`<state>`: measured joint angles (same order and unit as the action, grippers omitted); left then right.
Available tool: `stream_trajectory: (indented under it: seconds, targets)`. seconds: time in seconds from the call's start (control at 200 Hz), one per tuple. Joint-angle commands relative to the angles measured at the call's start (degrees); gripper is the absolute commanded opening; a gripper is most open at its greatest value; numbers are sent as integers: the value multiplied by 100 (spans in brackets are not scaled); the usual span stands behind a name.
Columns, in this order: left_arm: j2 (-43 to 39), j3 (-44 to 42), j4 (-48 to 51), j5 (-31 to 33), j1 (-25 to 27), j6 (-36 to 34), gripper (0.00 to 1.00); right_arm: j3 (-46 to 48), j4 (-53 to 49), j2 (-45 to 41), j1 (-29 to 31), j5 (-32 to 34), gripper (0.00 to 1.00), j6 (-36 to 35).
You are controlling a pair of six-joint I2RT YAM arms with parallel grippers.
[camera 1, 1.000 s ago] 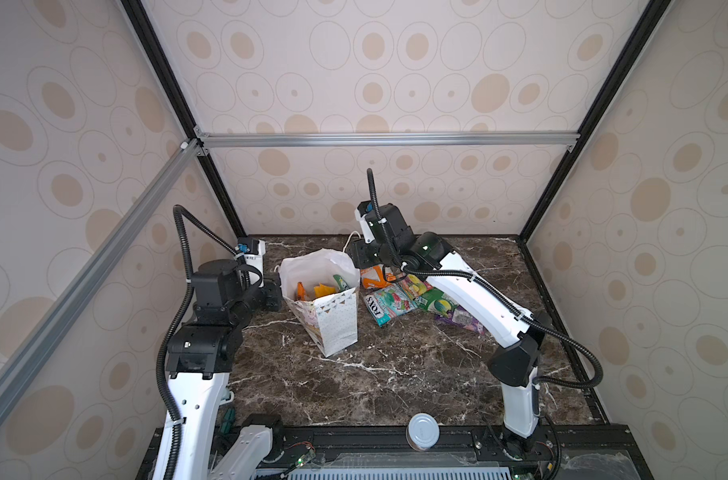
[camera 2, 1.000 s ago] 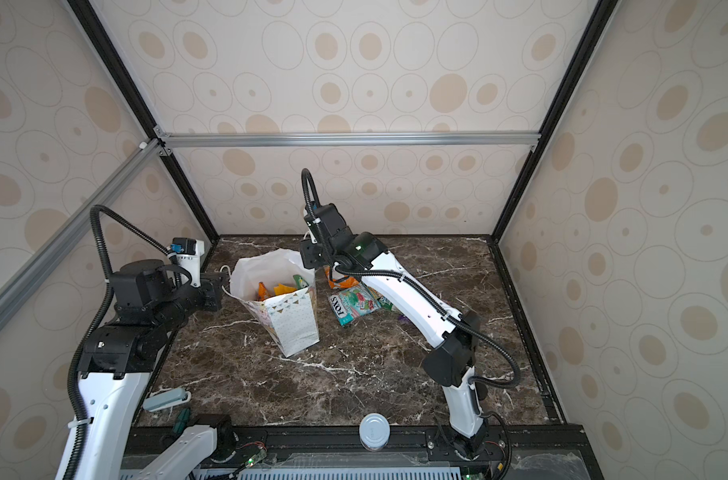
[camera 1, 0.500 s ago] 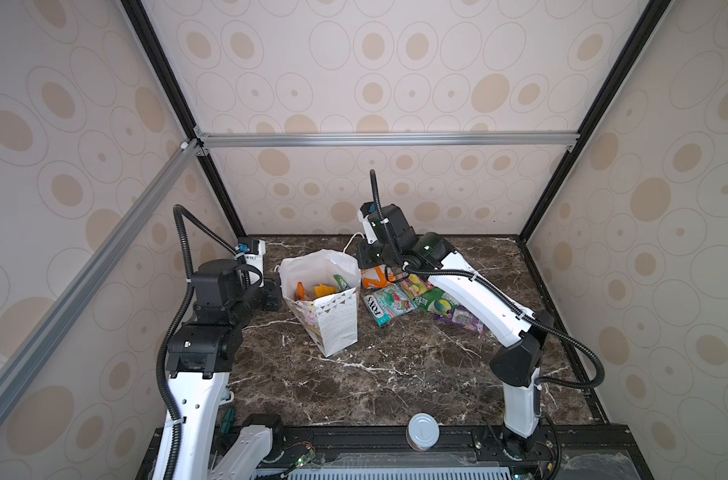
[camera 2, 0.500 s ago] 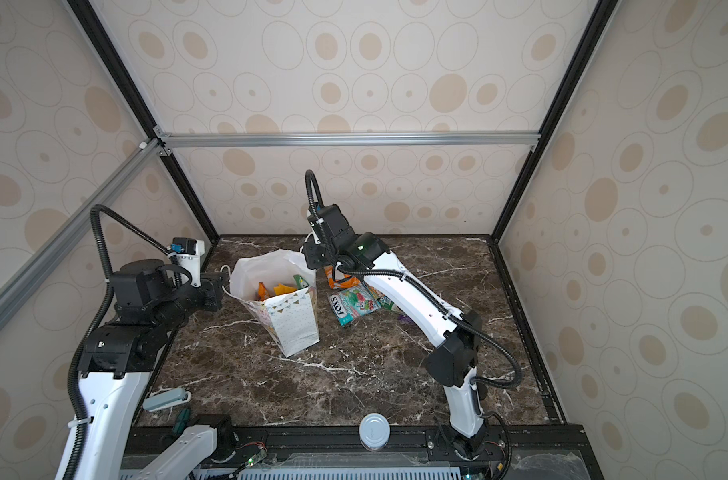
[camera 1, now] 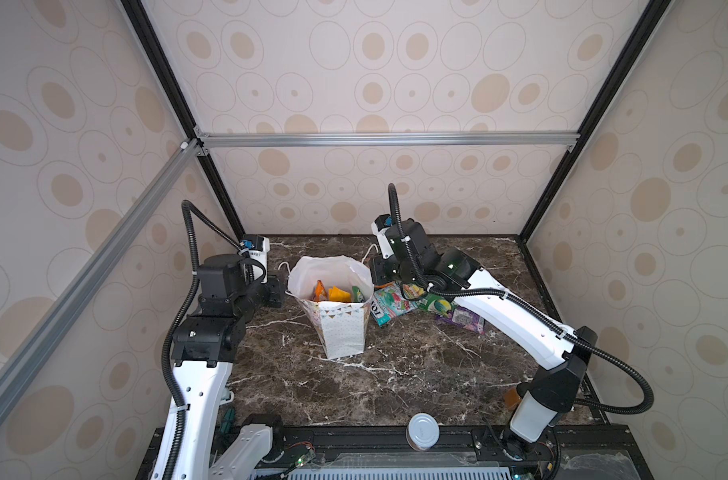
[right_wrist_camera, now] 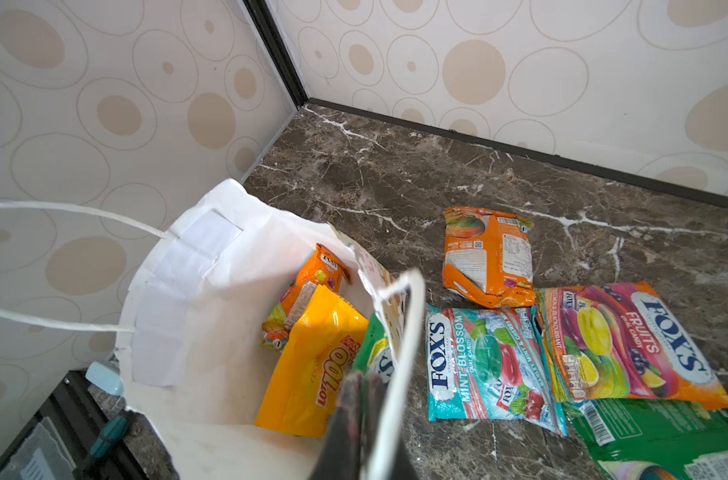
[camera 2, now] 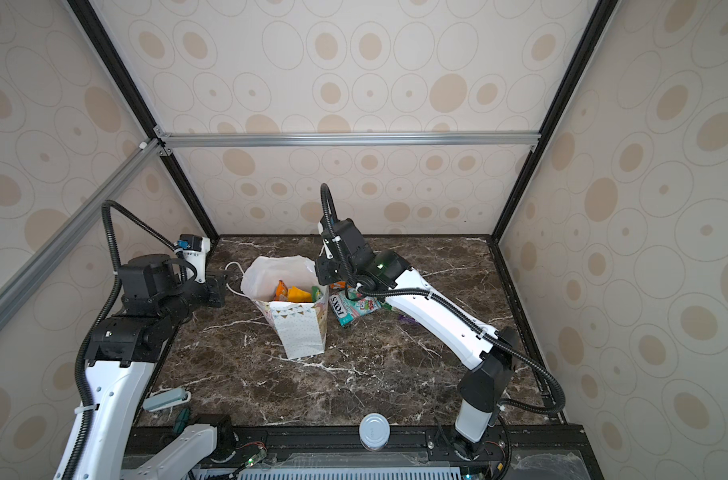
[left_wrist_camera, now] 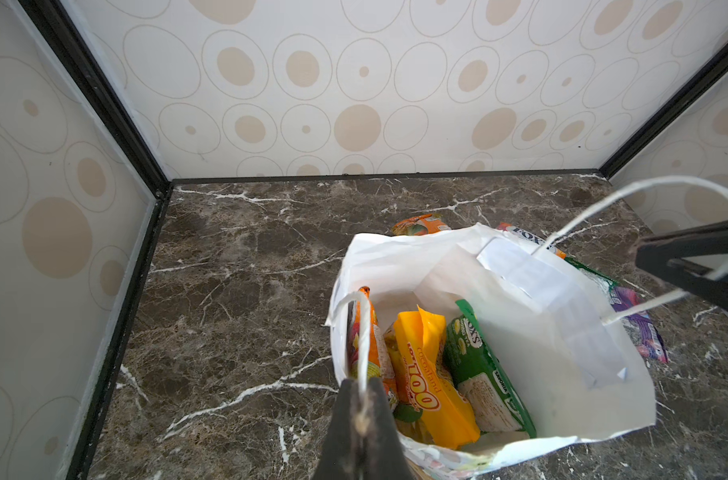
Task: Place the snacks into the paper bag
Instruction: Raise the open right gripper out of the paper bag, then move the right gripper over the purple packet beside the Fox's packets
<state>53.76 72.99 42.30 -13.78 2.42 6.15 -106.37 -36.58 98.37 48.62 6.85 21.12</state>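
The white paper bag point(camera 1: 341, 332) point(camera 2: 302, 332) stands upright mid-table, mouth open. Inside it are an orange packet point(left_wrist_camera: 374, 353), a yellow one point(left_wrist_camera: 424, 374) and a green one point(left_wrist_camera: 482, 374). My left gripper point(left_wrist_camera: 362, 399) point(camera 1: 281, 286) is shut on the bag's left cord handle point(left_wrist_camera: 364, 332). My right gripper point(right_wrist_camera: 364, 382) point(camera 2: 322, 274) is at the opposite rim, fingers almost together with nothing seen between them. The other cord handle point(right_wrist_camera: 399, 353) lies across the outside of one finger. More snacks lie right of the bag: orange point(right_wrist_camera: 489, 257), teal point(right_wrist_camera: 487, 365), pink-yellow point(right_wrist_camera: 628, 345), green point(right_wrist_camera: 661, 432), purple point(camera 1: 462, 318).
A silver-lidded can point(camera 1: 423, 430) stands on the front rail. An amber bottle point(camera 1: 509, 397) sits by the right arm's base. A pale blue tool point(camera 2: 164, 400) and a teal-handled screwdriver point(right_wrist_camera: 108, 436) lie at the front left. Walls close in on three sides.
The right wrist has shifted slightly beside the bag's rim. The left arm and the bag have shifted slightly too; the loose packets look unmoved.
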Motion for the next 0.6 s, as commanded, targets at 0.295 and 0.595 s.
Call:
stream_trajectory:
  seconds: [0.295, 0.595]
  targets:
    - [38, 127, -163, 117, 27, -167, 0, 583, 137, -965, 6, 318, 41, -163]
    - [6, 114, -152, 138, 31, -176, 0, 1795, 151, -2488, -168, 909, 54, 90]
